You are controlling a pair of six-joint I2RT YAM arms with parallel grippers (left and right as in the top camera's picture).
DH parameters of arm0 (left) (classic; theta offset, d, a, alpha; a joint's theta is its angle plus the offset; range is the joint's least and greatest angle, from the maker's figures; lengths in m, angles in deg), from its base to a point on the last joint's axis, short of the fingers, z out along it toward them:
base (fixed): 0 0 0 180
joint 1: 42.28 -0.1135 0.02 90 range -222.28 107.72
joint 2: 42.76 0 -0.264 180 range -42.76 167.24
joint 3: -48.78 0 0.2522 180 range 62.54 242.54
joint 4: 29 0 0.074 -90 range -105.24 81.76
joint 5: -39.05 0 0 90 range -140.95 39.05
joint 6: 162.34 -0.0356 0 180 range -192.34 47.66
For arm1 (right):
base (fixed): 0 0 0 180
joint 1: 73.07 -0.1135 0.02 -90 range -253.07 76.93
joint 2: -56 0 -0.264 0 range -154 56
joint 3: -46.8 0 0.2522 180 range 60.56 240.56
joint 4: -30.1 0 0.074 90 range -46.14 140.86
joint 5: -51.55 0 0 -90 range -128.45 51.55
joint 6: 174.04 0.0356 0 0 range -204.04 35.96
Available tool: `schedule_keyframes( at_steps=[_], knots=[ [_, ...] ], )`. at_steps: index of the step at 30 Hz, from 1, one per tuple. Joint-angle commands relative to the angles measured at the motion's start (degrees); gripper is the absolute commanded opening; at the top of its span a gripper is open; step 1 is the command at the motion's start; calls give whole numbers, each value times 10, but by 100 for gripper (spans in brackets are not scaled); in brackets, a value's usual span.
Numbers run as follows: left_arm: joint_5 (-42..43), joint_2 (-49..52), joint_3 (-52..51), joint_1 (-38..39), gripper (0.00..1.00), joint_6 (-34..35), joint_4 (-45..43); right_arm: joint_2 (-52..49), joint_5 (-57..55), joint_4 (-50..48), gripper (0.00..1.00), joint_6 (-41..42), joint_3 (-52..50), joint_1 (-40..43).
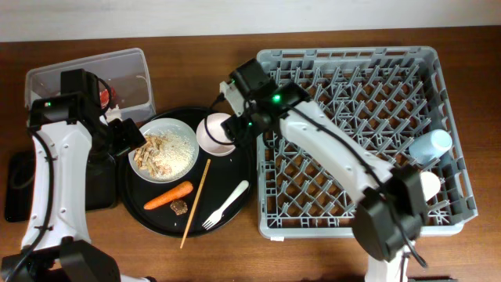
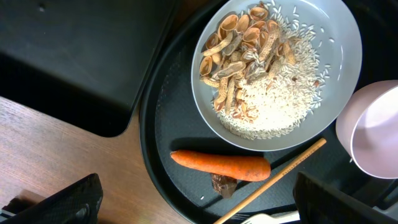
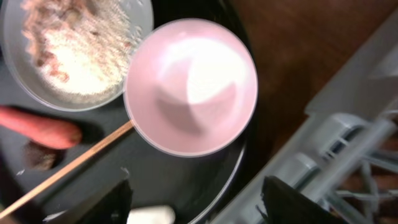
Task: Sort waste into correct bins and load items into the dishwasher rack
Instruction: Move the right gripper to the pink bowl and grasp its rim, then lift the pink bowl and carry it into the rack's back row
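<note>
Wooden table (image 1: 196,23), early days: light blue cup (image 1: 430,146) and small white cup (image 1: 429,184) sit in the right-side rack (image 1: 352,53), red wrapper (image 1: 107,97) is in the clear tub (image 1: 86,59), but plate (image 2: 339,37), carrot (image 1: 168,197), fork (image 1: 227,204), pink bowl (image 3: 191,87) wait mid-frame; left fingers (image 2: 62,202) and right fingers (image 3: 106,202) spread, empty.

Shows hard, uneven light from above, with distinct dark shadows around the white round plate (image 2: 339,43), crisp in the left wrist view. Blurs heavily in the right wrist view, smearing the rice (image 3: 81,56) on that plate and the rack (image 3: 348,143) well right of it. Throws white glare inside the bowl (image 3: 191,87) just beside the plate.
</note>
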Motion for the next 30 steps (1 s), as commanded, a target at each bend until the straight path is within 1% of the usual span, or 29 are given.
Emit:
schedule_keyframes(
  at_steps=[1,4,7,10,12,14,15,16,19,23,26,30],
  knots=[
    [7,-9,3,-2,97,9,1,-29,-9,-21,74,7,9,-7],
    [7,-9,3,-2,97,9,1,-53,-9,-47,74,7,9,-7],
    [7,-9,3,-2,97,9,1,-74,-9,-50,75,8,9,-7],
    [7,-9,3,-2,97,9,1,-102,-11,-48,73,14,9,-7],
    [7,-9,3,-2,97,9,0,-111,-11,-48,64,19,9,-8],
    [7,-9,3,-2,98,9,0,-115,-13,-49,52,19,9,-8],
    [7,-9,3,-2,98,9,0,-115,-13,-50,48,19,9,-8],
    [7,-9,3,-2,97,9,0,-115,-13,-50,47,19,9,-8],
    [7,-9,3,-2,97,9,1,-115,-26,-50,47,33,9,-8],
    [7,-9,3,-2,97,9,1,-113,-28,-37,54,33,11,-9],
    [7,-9,3,-2,98,9,0,-102,-31,-1,61,33,29,-10],
    [36,-9,3,-1,98,2,-6,-65,-96,69,66,33,88,-10]
  ],
)
